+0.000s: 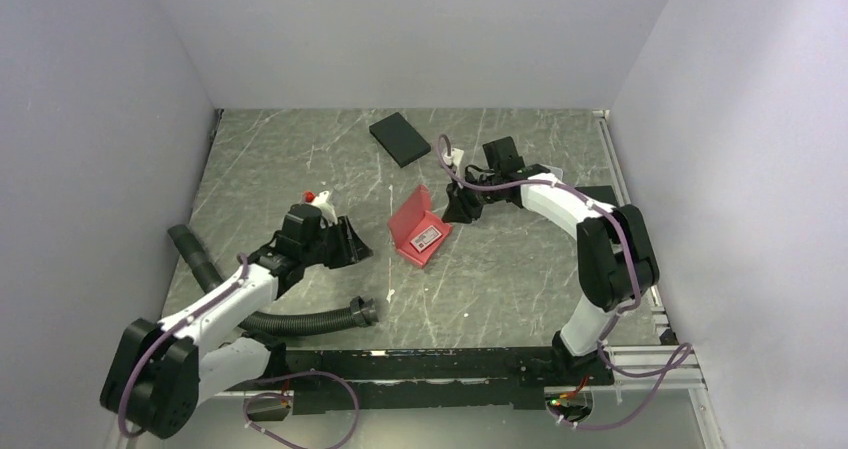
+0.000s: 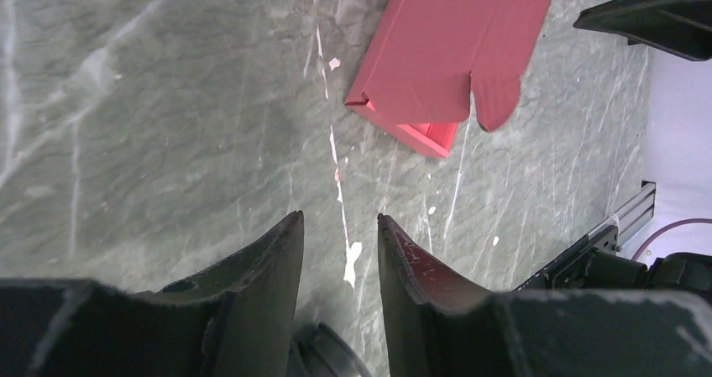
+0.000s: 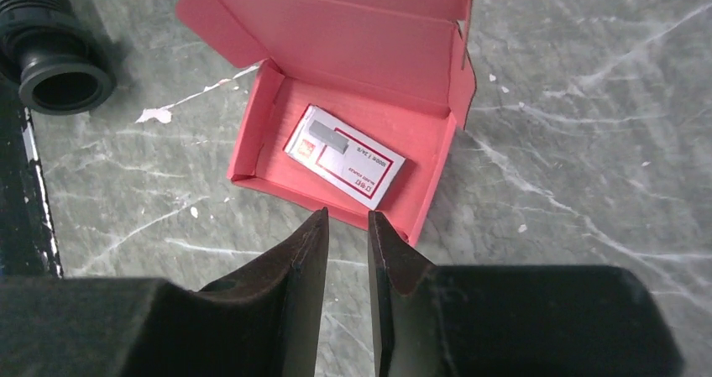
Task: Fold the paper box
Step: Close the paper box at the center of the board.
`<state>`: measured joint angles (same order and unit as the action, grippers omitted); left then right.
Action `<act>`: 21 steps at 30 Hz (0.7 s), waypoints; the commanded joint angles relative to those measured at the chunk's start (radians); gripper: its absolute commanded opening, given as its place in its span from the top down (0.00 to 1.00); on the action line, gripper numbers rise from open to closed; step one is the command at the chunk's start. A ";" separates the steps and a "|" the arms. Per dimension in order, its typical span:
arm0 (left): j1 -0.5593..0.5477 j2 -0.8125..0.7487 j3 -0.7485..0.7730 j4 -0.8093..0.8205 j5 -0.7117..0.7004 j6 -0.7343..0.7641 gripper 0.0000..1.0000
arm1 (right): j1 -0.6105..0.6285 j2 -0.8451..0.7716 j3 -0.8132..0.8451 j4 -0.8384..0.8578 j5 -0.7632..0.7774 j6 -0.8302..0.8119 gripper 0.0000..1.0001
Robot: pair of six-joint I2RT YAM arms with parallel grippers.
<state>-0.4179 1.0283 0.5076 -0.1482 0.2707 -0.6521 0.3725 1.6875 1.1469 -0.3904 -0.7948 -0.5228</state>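
The paper box [image 1: 418, 227] is pinkish-red and lies mid-table, its lid [image 3: 353, 49] standing open and its tray facing up. A small red-and-white carton [image 3: 346, 154] lies flat inside the tray. My left gripper [image 1: 352, 246] hovers to the left of the box, apart from it. In the left wrist view the box [image 2: 453, 41] lies well ahead of the left gripper [image 2: 340, 216], whose jaws stand apart with only table between them. My right gripper [image 1: 453, 209] sits just off the box's right side. The right gripper [image 3: 347, 212] shows a narrow empty gap, its tips just short of the tray's near wall.
A black flat box [image 1: 400, 139] lies at the back of the table. A black corrugated hose [image 1: 290, 319] curls along the near left, its open end [image 3: 59, 66] showing in the right wrist view. Pale walls close in three sides; a metal rail [image 1: 640, 239] runs down the right edge.
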 commanded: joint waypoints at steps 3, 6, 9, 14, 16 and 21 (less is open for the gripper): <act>-0.038 0.135 -0.016 0.292 0.032 -0.054 0.57 | 0.000 0.074 0.036 0.080 0.055 0.138 0.73; -0.044 0.194 0.004 0.342 0.026 -0.044 0.58 | -0.001 0.096 0.057 0.079 0.090 0.158 0.73; -0.051 0.253 0.047 0.362 0.027 -0.031 0.58 | -0.003 0.101 0.053 0.109 0.115 0.186 0.71; -0.057 0.327 0.084 0.390 0.028 -0.016 0.57 | -0.014 0.127 0.073 0.168 0.180 0.249 0.69; -0.059 0.355 0.100 0.397 0.035 -0.009 0.58 | -0.026 0.138 0.088 0.187 0.189 0.290 0.70; -0.062 0.404 0.151 0.404 0.046 -0.001 0.58 | -0.030 0.154 0.107 0.266 0.242 0.354 0.74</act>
<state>-0.4740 1.4067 0.5964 0.2012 0.2932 -0.6727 0.3485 1.8275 1.1992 -0.2306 -0.6044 -0.2466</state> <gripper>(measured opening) 0.422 0.266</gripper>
